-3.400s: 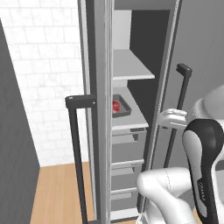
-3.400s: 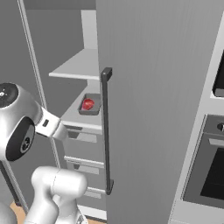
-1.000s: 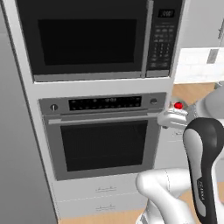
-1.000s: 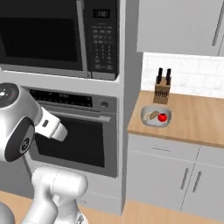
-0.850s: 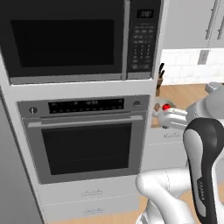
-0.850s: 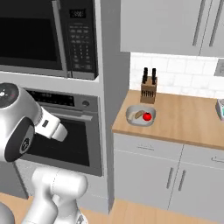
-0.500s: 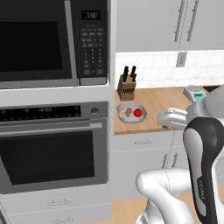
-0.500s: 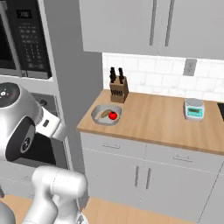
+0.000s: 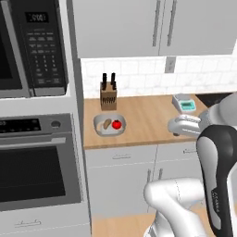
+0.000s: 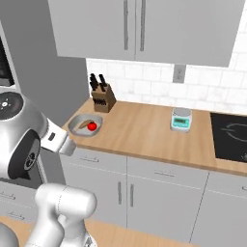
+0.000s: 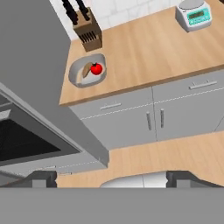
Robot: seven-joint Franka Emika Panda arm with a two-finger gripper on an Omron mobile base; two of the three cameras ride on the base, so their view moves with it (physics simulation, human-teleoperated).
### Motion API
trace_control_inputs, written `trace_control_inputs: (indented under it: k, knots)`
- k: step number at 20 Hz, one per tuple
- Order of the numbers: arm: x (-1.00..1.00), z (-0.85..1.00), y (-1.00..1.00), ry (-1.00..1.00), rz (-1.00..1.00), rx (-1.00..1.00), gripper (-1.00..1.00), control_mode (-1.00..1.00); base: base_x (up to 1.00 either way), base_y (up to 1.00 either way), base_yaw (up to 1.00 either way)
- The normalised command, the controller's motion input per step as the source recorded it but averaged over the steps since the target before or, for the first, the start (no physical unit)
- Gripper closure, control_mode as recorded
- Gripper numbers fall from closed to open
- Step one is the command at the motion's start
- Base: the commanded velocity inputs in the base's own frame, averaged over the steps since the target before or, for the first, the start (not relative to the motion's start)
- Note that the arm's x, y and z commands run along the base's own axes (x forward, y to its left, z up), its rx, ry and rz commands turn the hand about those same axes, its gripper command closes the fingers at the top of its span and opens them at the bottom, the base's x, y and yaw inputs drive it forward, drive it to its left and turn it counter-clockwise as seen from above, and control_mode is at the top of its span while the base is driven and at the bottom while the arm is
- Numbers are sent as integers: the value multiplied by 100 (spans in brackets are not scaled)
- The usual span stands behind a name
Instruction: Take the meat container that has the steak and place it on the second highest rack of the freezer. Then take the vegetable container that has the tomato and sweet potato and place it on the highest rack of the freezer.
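Note:
The vegetable container (image 9: 99, 121) is a shallow grey bowl on the wooden counter, just in front of the knife block. It holds a red tomato (image 9: 116, 124) and a brown sweet potato (image 9: 107, 123). It also shows in the right base view as the container (image 10: 75, 125) with the tomato (image 10: 92, 126), and in the hand view as the container (image 11: 74, 72) with the tomato (image 11: 96, 68) at upper left. My gripper (image 11: 113, 179) is open with nothing between its fingertips (image 11: 43, 178), well back from the counter and above the floor. The meat container and the freezer are out of view.
A knife block (image 9: 109, 95) stands behind the container, and a small kitchen scale (image 9: 186, 102) sits further right on the counter. A wall oven (image 9: 37, 171) and microwave (image 9: 32, 46) are to the left, a black cooktop (image 10: 231, 130) at far right, and cabinet doors (image 11: 153, 118) below.
The whole picture has shifted: the base drove right, from the open freezer past the oven to the counter. The vegetable container came into view. The arm's pose looks unchanged.

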Motion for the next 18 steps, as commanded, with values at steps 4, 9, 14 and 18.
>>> trace_control_inputs:
  k: [4, 9, 14, 18]
  knots:
    - [0, 0, 0, 0, 0, 0, -100, 100, 44, -15, 0]
    - [0, 0, 0, 0, 0, 0, -100, 100, 0, 14, 0]
    - [31, -6, 31, 6, 1, 5, -100, -100, 0, 0, 0]
    - [78, -16, 38, 12, -25, 20, -100, -100, 0, 0, 0]
